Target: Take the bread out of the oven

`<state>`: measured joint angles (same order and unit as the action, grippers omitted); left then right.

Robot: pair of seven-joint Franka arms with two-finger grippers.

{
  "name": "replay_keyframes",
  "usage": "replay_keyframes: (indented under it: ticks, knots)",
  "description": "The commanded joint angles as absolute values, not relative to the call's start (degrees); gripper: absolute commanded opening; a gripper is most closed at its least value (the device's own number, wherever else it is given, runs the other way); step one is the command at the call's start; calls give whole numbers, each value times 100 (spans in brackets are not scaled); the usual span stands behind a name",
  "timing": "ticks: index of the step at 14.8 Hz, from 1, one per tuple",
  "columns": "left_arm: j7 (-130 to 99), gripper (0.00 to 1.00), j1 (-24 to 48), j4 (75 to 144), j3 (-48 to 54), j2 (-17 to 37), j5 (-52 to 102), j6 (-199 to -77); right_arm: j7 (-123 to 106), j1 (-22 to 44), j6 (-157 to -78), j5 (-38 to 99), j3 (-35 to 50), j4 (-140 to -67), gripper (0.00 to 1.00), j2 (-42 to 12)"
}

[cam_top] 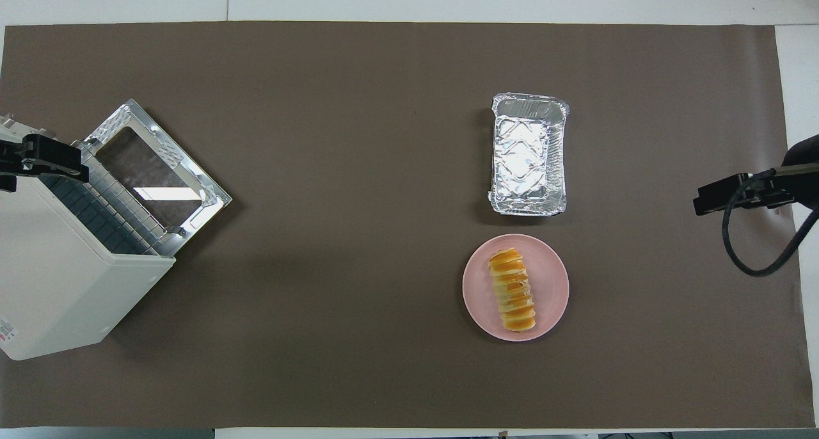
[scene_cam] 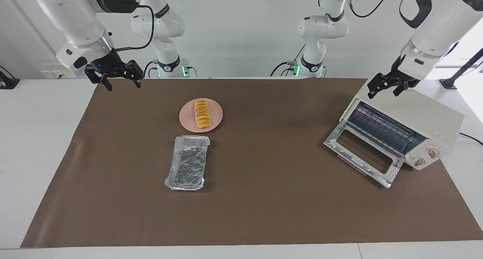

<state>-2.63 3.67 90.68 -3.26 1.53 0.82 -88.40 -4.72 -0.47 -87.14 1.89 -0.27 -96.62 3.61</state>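
While lying lengthwise on the round pink plate (scene_cam: 216,117), small golden-yellow ridged loaf of bread (scene_cam: 202,114), well apart from the boxy cream-white toaster oven (scene_cam: 426,117) and toward the right arm's end of the table from it. Resting clear of both grippers, touched by neither.

Standing at the left arm's end of the brown table mat (scene_cam: 264,198), that oven, with glass drop-down door (scene_cam: 362,153) hanging open onto the mat and wire rack (scene_cam: 381,128) showing bare inside. Sitting on the front panel beside the door opening, two round knobs (scene_cam: 426,157).

Lying just beside the plate, rectangular silver foil tray (scene_cam: 187,162), farther from the robots than the plate and equally far along the table from the oven. Holding nothing that can be seen.

Hovering over the oven's top, near the front edge, left gripper (scene_cam: 385,88), fingers spread wide and gripping nothing. Showing in the overhead view as a dark bar (cam_top: 38,160) above the rack edge.

Hanging over the mat at the right arm's end, well apart from the oven, right gripper (scene_cam: 120,83), fingers likewise spread wide and holding nothing.
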Motion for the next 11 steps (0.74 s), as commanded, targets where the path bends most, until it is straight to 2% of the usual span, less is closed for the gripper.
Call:
replay_keyframes:
  ticks: [1, 11]
  knots:
    - [-264, 100, 343, 9185, -308, 53, 35, -8877, -571, -167, -8780, 229, 79, -9642, 100, 360]
    - [-264, 100, 343, 9185, -308, 53, 35, -8868, -571, -141, -8833, 9, 88, -9677, 100, 378]
